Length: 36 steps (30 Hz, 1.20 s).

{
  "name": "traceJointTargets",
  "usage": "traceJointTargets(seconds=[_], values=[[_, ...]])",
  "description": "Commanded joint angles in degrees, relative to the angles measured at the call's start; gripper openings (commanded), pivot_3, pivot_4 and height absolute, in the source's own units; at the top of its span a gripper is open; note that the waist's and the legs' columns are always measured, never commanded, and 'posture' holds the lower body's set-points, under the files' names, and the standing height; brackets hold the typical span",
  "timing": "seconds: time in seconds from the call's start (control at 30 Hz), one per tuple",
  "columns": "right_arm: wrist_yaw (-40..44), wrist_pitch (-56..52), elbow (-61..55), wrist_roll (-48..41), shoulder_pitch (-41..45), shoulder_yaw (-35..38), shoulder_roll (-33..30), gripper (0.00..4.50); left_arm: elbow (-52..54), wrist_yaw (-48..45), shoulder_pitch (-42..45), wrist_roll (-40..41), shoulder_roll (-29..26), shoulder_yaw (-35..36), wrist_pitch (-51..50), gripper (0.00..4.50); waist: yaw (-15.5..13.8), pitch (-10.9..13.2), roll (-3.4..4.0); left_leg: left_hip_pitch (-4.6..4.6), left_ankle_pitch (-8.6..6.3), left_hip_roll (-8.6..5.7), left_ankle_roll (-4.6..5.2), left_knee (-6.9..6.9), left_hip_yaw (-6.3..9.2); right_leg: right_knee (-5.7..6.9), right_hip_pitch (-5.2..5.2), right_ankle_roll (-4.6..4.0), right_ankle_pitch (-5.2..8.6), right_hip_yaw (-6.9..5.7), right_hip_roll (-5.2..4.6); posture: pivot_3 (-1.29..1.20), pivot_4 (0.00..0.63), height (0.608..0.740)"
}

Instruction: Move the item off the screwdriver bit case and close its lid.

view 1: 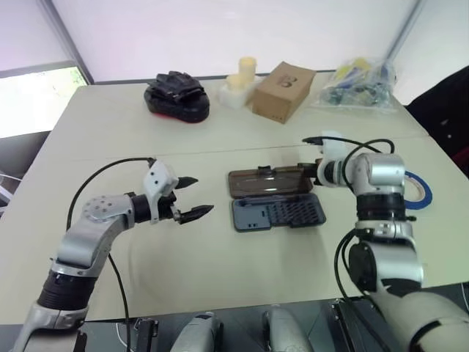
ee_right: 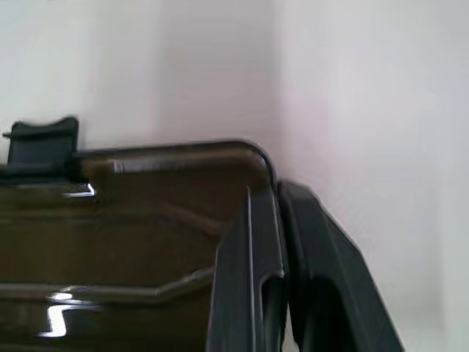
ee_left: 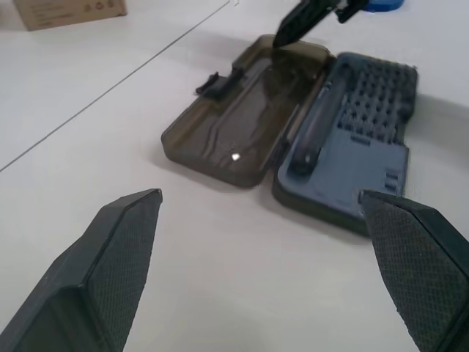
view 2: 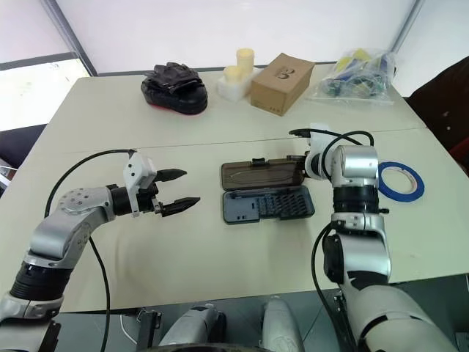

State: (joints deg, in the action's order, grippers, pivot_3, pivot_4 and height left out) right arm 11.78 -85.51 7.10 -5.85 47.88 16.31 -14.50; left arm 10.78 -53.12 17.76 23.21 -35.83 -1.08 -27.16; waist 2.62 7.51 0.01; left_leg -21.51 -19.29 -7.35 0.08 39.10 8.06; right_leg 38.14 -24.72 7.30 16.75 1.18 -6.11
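Two halves of the screwdriver bit case [view 2: 268, 204] lie open mid-table, long axis side to side; lid [view 2: 261, 174] on far side. Right gripper [ee_left: 306, 19], shut, at lid's right corner. Left gripper [view 2: 174, 191] spread, apart. Tape [view 2: 401, 180] near right edge
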Motion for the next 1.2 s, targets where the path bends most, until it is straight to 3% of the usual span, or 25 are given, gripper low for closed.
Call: traceJointTargets(seconds=[0.03, 0.27, 0.4, 0.83, 0.97, 1.17, 1.2], values=[[-3.4, -7.0, -15.1, -0.7, -2.2, 1.7, 5.4, 0.04, -0.2, -1.2, 1.3, 0.1, 0.0, -0.3, 1.4, 4.5, 0.1, 0.0, 0.03, -0.01, 0.0, 0.02, 0.0, -0.02, -0.04, 0.01, -0.03, 0.0, 0.0, 0.04, 0.01, 0.0, 0.15, 0.74], [-9.6, -7.0, -24.2, 0.4, -7.4, 2.3, 14.1, 0.04, -1.7, -2.4, 2.4, -0.6, 0.4, -1.2, 2.2, 4.5, -0.1, 0.0, 0.05, 0.0, 0.0, -0.02, 0.0, 0.03, -0.05, 0.05, -0.06, 0.0, 0.0, 0.04, 0.01, 0.0, 0.15, 0.74], [-13.4, -7.0, -25.2, 1.8, -6.9, 6.4, 18.9, 0.04, -2.0, -2.4, 2.4, -0.8, 0.1, -1.2, 2.7, 4.5, 0.0, 0.0, 0.05, 0.02, 0.0, -0.02, 0.0, 0.03, -0.05, 0.06, -0.06, 0.0, 0.0, 0.04, 0.02, 0.0, 0.15, 0.74], [-16.4, -7.0, -26.2, 1.2, -6.1, 5.4, 22.4, 0.04, -1.8, -1.9, 2.1, -0.9, -0.2, -1.1, 2.5, 4.5, 0.2, 0.0, 0.07, 0.02, 0.0, -0.01, 0.0, 0.01, -0.05, 0.06, -0.08, 0.0, 0.0, 0.05, 0.02, 0.0, 0.15, 0.74], [-17.3, -7.0, -27.0, 2.0, -6.3, 5.2, 22.1, 1.3, -1.8, -1.6, 2.0, -1.1, 0.3, -1.5, 2.6, 4.5, 0.1, 0.0, 0.07, 0.02, 0.0, -0.01, 0.0, 0.01, -0.05, 0.06, -0.08, 0.0, 0.0, 0.05, 0.03, 0.0, 0.15, 0.74], [-15.7, -7.0, -30.5, 0.8, -5.7, 3.6, 17.9, 4.32, -2.6, -1.4, 2.2, -1.0, 1.1, -1.1, 2.6, 4.5, 0.0, 0.0, 0.09, 0.01, 0.0, -0.02, 0.0, 0.01, -0.05, 0.06, -0.07, 0.0, 0.0, 0.05, 0.02, 0.0, 0.15, 0.74], [-15.2, -7.0, -31.5, 0.4, -5.6, 3.4, 17.1, 4.43, -2.8, -1.3, 2.2, -0.8, 1.3, -0.8, 2.6, 4.5, 0.0, 0.1, 0.09, 0.01, 0.0, -0.02, 0.0, 0.01, -0.05, 0.06, -0.08, 0.0, 0.0, 0.05, 0.01, 0.0, 0.15, 0.74]])
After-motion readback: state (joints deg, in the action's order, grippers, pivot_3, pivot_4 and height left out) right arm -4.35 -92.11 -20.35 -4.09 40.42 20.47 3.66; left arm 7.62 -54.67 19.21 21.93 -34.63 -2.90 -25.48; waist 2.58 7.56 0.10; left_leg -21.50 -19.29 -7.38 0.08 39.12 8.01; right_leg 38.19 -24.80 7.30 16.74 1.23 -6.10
